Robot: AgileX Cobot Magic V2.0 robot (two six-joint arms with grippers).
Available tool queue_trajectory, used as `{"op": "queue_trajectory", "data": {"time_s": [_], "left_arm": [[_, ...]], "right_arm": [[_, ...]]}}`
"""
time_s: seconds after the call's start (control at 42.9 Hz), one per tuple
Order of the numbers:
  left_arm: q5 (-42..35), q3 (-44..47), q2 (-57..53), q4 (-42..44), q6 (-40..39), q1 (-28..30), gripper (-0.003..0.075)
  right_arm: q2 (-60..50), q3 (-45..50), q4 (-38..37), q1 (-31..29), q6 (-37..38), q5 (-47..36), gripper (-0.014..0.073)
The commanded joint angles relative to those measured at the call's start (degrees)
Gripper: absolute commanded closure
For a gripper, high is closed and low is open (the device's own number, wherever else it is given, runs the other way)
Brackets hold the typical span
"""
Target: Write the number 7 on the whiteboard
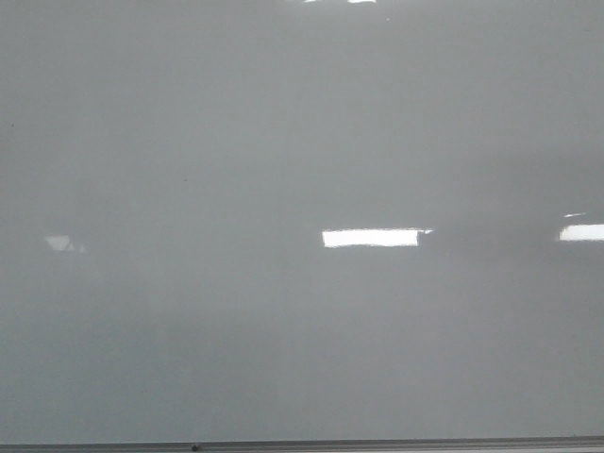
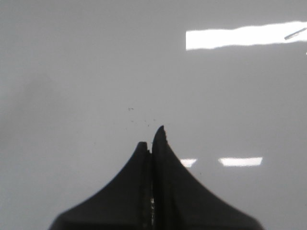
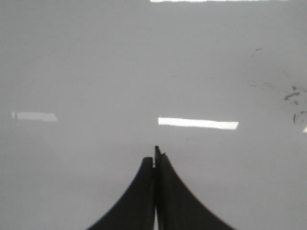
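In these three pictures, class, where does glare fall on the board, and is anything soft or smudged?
Front view: bright rectangular glare patches on the whiteboard. Left wrist view: a glare bar; the shut left gripper looks dark and soft-edged. Right wrist view: glare strips, faint dark smudges; the right gripper is a silhouette.

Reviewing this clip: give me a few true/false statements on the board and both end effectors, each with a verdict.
1. A black digit 7 is drawn on the large glossy pale grey whiteboard. False: no digit shows, only glare.
2. The left end effector is shut. True.
3. The right end effector holds a marker. False: its fingers meet with nothing visible between them.
4. A thin grey metal edge strip runs along the board in the front view. True.
5. Faint dark smudges show in the right wrist view. True.
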Motion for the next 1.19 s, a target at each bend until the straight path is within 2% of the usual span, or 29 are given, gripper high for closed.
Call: {"op": "queue_trajectory", "data": {"time_s": [0.0, 0.21, 0.373, 0.467, 0.513, 0.583, 0.677, 0.77, 0.863, 0.933, 1.167], "left_arm": [[0.6, -5.7, 6.1, 0.1, -0.5, -0.1, 0.0741], [0.7, -8.5, 13.7, 0.1, -0.5, -0.1, 0.0741], [0.8, -8.5, 14.2, 0.1, -0.5, -0.1, 0.074], [0.8, -8.4, 14.2, 0.1, -0.5, -0.1, 0.0727], [0.8, -8.4, 14.2, 0.1, -0.5, -0.1, 0.0694], [0.8, -8.4, 14.2, 0.1, -0.5, -0.1, 0.0609], [0.8, -8.4, 14.2, 0.1, -0.5, -0.1, 0.0447], [0.8, -8.4, 14.2, 0.1, -0.5, -0.1, 0.0241], [0.8, -8.4, 14.2, 0.1, -0.5, -0.1, 0.0134], [0.8, -8.4, 14.2, 0.1, -0.5, -0.1, 0.0111], [0.8, -8.4, 14.2, 0.1, -0.5, -0.1, 0.0114]], "right_arm": [[6.1, -5.2, 0.3, 0.0, 0.1, -1.3, 0.0653], [15.1, -9.4, 0.3, 0.0, 0.1, -1.0, 0.0653], [17.0, -9.6, 0.3, 0.0, 0.1, -1.4, 0.0651], [17.1, -9.6, 0.3, 0.0, 0.1, -1.5, 0.0613], [17.1, -9.6, 0.3, 0.0, 0.1, -1.6, 0.057], [17.1, -9.6, 0.3, 0.0, 0.1, -1.8, 0.0461], [17.1, -9.6, 0.3, 0.0, 0.1, -1.8, 0.0279], [17.1, -9.6, 0.3, 0.0, 0.1, -1.8, 0.0088], [17.1, -9.6, 0.3, 0.0, 0.1, -1.8, 0.0008], [17.1, -9.6, 0.3, 0.0, 0.1, -1.8, 0.0], [17.1, -9.6, 0.3, 0.0, 0.1, -1.8, 0.0]]}}
